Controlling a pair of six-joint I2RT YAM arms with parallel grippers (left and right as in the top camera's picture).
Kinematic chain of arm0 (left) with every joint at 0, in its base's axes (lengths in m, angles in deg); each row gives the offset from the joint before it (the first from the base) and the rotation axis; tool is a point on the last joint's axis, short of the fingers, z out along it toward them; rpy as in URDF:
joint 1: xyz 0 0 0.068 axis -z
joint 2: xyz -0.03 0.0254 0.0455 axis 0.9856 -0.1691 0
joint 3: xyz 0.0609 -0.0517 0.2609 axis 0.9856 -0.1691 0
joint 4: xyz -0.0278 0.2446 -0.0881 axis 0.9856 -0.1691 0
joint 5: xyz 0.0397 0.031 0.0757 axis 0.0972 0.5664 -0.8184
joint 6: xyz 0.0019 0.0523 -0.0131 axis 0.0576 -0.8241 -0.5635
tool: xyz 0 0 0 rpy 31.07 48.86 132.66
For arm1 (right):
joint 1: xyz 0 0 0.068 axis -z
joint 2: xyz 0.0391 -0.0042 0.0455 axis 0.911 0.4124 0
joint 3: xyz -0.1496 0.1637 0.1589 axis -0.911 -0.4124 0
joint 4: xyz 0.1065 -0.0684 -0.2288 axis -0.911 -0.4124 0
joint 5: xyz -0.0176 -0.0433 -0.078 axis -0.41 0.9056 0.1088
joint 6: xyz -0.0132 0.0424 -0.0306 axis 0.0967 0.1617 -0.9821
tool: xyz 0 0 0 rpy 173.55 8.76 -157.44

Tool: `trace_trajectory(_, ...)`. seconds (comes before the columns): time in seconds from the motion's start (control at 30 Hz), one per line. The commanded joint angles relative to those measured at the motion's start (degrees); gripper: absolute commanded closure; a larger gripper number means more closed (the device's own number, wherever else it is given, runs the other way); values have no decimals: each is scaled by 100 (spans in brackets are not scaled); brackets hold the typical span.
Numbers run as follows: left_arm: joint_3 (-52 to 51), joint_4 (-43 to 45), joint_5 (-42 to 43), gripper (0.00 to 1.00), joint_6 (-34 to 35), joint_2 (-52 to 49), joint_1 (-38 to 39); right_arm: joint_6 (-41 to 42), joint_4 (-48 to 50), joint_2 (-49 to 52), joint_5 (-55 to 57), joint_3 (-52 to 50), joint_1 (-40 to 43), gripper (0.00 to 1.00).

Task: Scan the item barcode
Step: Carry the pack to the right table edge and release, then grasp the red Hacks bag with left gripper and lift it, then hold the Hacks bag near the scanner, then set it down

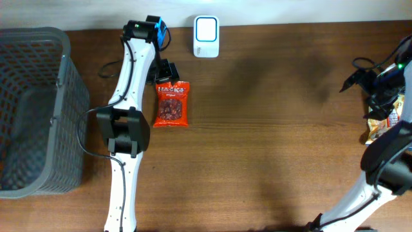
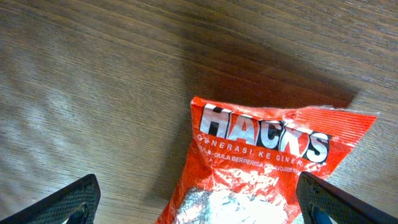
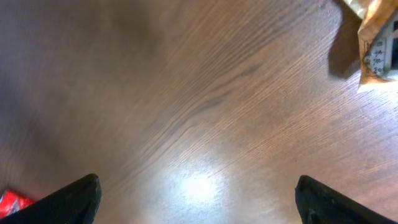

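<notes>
"hacks" on the red snack packet (image 2: 273, 162)

candy bag (image 1: 171, 104): red HACKS pouch, lying flat, printed side up, logo end pointing to 12 o'clock
scanner (image 1: 206, 28): small white box, roughly 1 o'clock from the bag, near but not touching

Left arm (image 1: 127, 77), left of centre: white links, black joint blocks, blue part and green light at top, thin black cable looping alongside. Right arm (image 1: 386, 167), lower right: same white and black, green light, tangled black cables. Black fingers (image 2: 68, 202) in bottom corners of wrist views.
</notes>
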Motion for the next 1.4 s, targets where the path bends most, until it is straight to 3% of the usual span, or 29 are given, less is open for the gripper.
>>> trace_trajectory(0.0,66,-227,1344,28,-531,-9,-2,-146,-297,-955,-151,-4,-243,1)
trace_trajectory(0.03,61,-243,1980,42,-1370,-9,31,-260,-361,-1268,-146,-4,-435,1)
trace_trajectory(0.07,-28,-243,2308,43,-1904,-7,151,-339,-413,-1471,-146,-4,-614,1)
trace_trajectory(0.1,-98,-243,2293,41,-1930,-7,240,-363,-433,-1598,-122,-4,-761,1)
trace_trajectory(0.17,-448,-243,1888,35,-1926,-7,575,-400,-411,-1818,208,-4,-1189,1)
trace_trajectory(0.2,-619,-243,1515,14,-1919,-7,719,-400,-411,-1834,518,-4,-1399,1)
trace_trajectory(0.3,-1003,-234,-273,9,-942,-9,894,-400,-365,-1801,800,-85,-1880,2)
trace_trajectory(0.37,-1158,-79,-562,6,-761,-9,892,-400,-168,-1777,802,-197,-2146,2)
trace_trajectory(0.43,-1325,92,-584,10,-756,-9,892,-400,83,-1777,802,-437,-2323,2)
trace_trajectory(0.47,-1405,177,-654,16,-715,-9,892,-400,197,-1773,802,-562,-2376,2)
trace_trajectory(0.5,-1488,273,-713,32,-715,-9,894,-400,334,-1770,802,-730,-2415,1)
trace_trajectory(0.53,-1528,341,-708,60,-715,-9,892,-400,487,-1768,800,-935,-2422,2)
trace_trajectory(0.6,-1528,367,-706,83,-715,-9,894,-398,758,-1768,778,-1300,-2422,2)
trace_trajectory(0.63,-1528,345,-704,99,-715,-9,911,-398,916,-1768,778,-1512,-2422,2)
trace_trajectory(0.67,-1528,310,-651,100,-717,-9,935,-398,1051,-1768,765,-1692,-2422,2)
trace_trajectory(0.8,-1095,-170,131,100,-721,-7,984,-376,1587,-1768,726,-2312,-2422,1)
trace_trajectory(0.9,-332,-240,2162,100,-1534,151,984,-376,1659,-1768,715,-2465,-2422,2)
trace_trajectory(1.0,11,-240,4142,100,-1834,426,984,-376,1681,-1768,715,-2474,-2415,2)
trace_trajectory(1.1,11,-240,5224,100,-2144,490,1064,-332,1779,-1768,671,-2474,-2415,2)
trace_trajectory(1.2,9,-153,5484,100,-2142,487,988,-334,1786,-1768,608,-2474,-2415,2)
trace_trajectory(1.3,-262,-42,4723,100,-2142,470,627,-337,1742,-1768,610,-2476,-2415,2)
trace_trajectory(1.37,-785,382,4878,100,-2144,466,466,-334,1753,-1768,608,-2476,-2415,2)
